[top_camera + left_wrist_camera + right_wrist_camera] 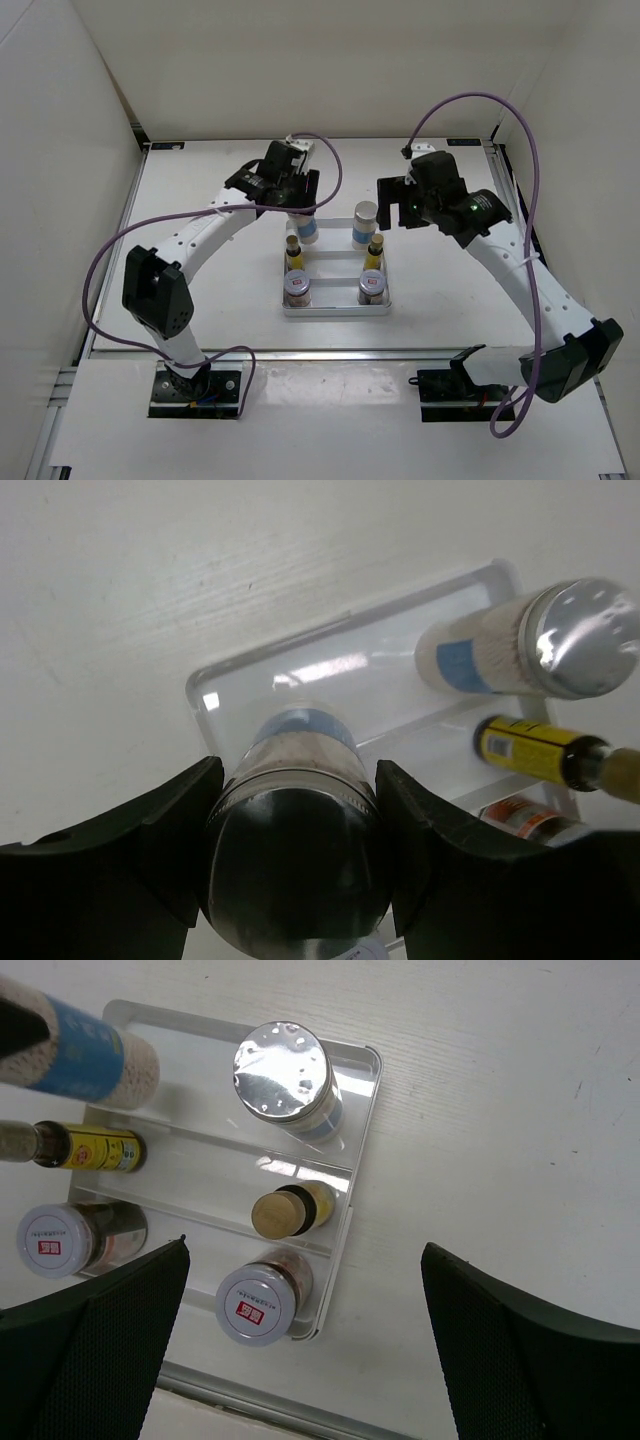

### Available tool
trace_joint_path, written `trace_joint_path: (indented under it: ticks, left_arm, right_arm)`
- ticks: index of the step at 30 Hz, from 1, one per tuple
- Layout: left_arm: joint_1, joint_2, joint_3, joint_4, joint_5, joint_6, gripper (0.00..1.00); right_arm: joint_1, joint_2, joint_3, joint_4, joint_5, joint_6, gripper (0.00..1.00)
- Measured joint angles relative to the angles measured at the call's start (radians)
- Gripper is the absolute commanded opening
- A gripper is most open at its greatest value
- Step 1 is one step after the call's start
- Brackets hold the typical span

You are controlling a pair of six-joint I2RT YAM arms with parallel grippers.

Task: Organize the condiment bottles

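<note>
Seen from above, the six condiment bottles (375, 252) stood in two columns of three inside a white tray (337, 312) at the middle of the worktop (440, 300). Two tall white blue-labelled ones were at the far end, two slim yellow bottles (294, 252) with gold caps in the middle row, and two squat silver-lidded jars (297, 288) nearest the arm bases. The left gripper (302, 203) covered the top of the left tall bottle (306, 230), hiding its cap. The right gripper (392, 205) hung just beside the right tall bottle (366, 220), apart from it, and purple cables (105, 262) looped over both arms. In the left wrist view, the left gripper (295, 810) was clamped on the left tall bottle (300, 740), one dark finger pressed to each side of its silver cap. The bottle's base sat over a corner of the tray (195, 690); whether it rested on the tray floor could not be told. The right tall bottle (530, 645), one yellow bottle and part of a jar showed beyond it. In the right wrist view, the right gripper (305, 1260) was spread wide with nothing between its fingers (110, 1340). It hung above the tray's (362, 1130) right column, where the right tall bottle (283, 1072), a yellow bottle and a red-marked jar lid stood unobstructed.
</note>
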Motion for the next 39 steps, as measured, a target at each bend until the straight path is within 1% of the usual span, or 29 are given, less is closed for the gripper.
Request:
trace_joint_path:
  ticks: [6,8,11,12,14,15,18,20,21,24,27,30,32,35,37,39]
  left_arm:
    - [-0.014,0.013,-0.116,0.005,-0.023,-0.013,0.11]
    - [-0.018,0.013,-0.124,0.035,-0.027,-0.016,0.14]
    - [-0.021,0.018,-0.132,0.066,-0.047,-0.021,0.28]
    - [-0.023,0.02,-0.132,0.074,-0.055,-0.022,0.35]
    - [-0.026,0.033,-0.133,0.084,-0.075,-0.021,0.41]
    - [-0.027,0.043,-0.135,0.085,-0.081,-0.021,0.5]
    - [-0.03,0.089,-0.138,0.089,-0.098,-0.021,0.61]
    - [-0.03,0.108,-0.123,0.103,-0.106,-0.019,0.77]
    - [-0.03,0.11,-0.12,0.103,-0.108,-0.018,1.0]
    - [-0.032,0.128,-0.084,0.079,-0.132,-0.018,1.0]
    - [-0.032,0.14,-0.016,0.036,-0.184,-0.013,1.0]
    - [-0.033,0.115,0.051,0.016,-0.247,0.007,1.0]
    - [-0.033,0.066,0.088,0.012,-0.29,0.035,1.0]
    - [-0.034,-0.077,0.099,0.019,-0.352,0.089,1.0]
    - [-0.027,-0.224,0.052,0.064,-0.385,0.117,1.0]
    - [-0.01,-0.394,-0.035,0.106,-0.408,0.139,1.0]
  right_arm:
    - [0.0,-0.023,-0.01,-0.017,0.016,0.0,1.0]
    - [0.0,-0.029,-0.012,-0.019,0.017,0.0,1.0]
    - [0.0,-0.037,-0.013,-0.02,0.019,0.0,1.0]
    - [0.0,-0.039,-0.013,-0.022,0.019,0.0,1.0]
    - [0.0,-0.043,-0.013,-0.024,0.02,0.0,1.0]
    - [0.0,-0.045,-0.014,-0.026,0.02,0.001,1.0]
    - [0.0,-0.053,-0.026,-0.028,0.019,0.003,1.0]
    - [0.0,-0.053,-0.026,-0.031,0.019,0.004,1.0]
    - [0.0,-0.053,-0.026,-0.031,0.019,0.004,1.0]
    - [-0.001,-0.054,-0.026,-0.039,0.019,0.004,1.0]
    - [-0.006,-0.054,-0.026,-0.047,0.027,0.005,1.0]
    - [-0.007,-0.053,-0.026,-0.061,0.059,0.008,1.0]
    - [-0.007,-0.047,-0.024,-0.072,0.082,0.009,1.0]
    - [-0.007,-0.025,-0.011,-0.09,0.112,0.011,1.0]
    - [-0.007,-0.014,-0.003,-0.095,0.125,0.013,1.0]
    - [-0.007,-0.014,-0.001,-0.097,0.132,0.016,1.0]
